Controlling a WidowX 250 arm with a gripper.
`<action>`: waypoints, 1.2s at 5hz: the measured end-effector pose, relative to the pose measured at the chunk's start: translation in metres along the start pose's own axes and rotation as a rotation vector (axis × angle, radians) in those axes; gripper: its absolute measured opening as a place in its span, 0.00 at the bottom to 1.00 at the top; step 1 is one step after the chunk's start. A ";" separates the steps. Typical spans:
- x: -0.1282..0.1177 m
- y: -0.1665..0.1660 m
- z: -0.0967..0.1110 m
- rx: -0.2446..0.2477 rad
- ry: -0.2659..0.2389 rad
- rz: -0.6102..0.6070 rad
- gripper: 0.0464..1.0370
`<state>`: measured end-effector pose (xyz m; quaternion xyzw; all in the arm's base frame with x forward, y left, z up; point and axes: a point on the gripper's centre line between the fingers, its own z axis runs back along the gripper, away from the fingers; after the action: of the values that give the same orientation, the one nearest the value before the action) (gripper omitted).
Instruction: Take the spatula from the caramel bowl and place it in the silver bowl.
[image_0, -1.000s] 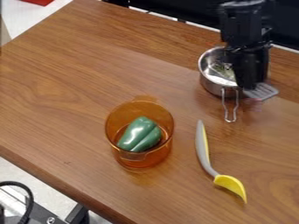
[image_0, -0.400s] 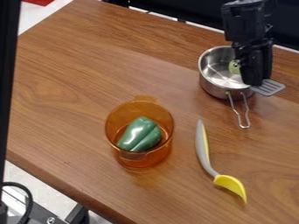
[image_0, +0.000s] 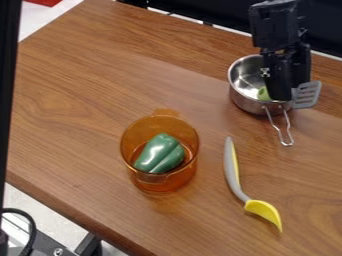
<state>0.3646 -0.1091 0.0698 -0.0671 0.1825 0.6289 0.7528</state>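
The black gripper (image_0: 282, 96) hangs at the upper right of the frame, over the right side of the silver bowl (image_0: 252, 104), and covers part of the bowl's rim and inside. Whether it is open or closed, or has hold of the spatula (image_0: 308, 94), cannot be told. The spatula's grey slotted head shows just right of the gripper, tipped up beyond the bowl's right rim; its handle cannot be followed behind the gripper. The arm (image_0: 274, 22) is cut off by the top edge of the frame.

The silver bowl is a deep metal one with a wire handle (image_0: 280, 131) that points down and slightly right. Inside it, against the gripper's left side, a small green thing (image_0: 262, 93) peeks out, too covered to name.

Left of the lower centre stands the caramel bowl (image_0: 157, 184), see-through and orange-brown, with a green pepper (image_0: 160, 153) lying in it. To its right, in the lower right of the frame, a grey and yellow spoon (image_0: 232, 169) lies on the worktop (image_0: 83, 100), its yellow end toward the bottom.

A dark upright bar (image_0: 8, 80) runs along the left edge, cut off at the top. At the lower left a black cable (image_0: 31, 225) curves in, partly out of frame, and a red thing (image_0: 45, 2) is clipped by the top edge at the upper left.
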 end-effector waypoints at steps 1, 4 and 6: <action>0.007 0.003 -0.003 0.007 0.003 0.002 0.96; 0.013 0.016 0.029 -0.082 0.009 -0.049 0.96; 0.020 0.028 0.045 -0.116 -0.161 -0.175 0.96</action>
<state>0.3489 -0.0703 0.1075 -0.0753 0.0783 0.5736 0.8119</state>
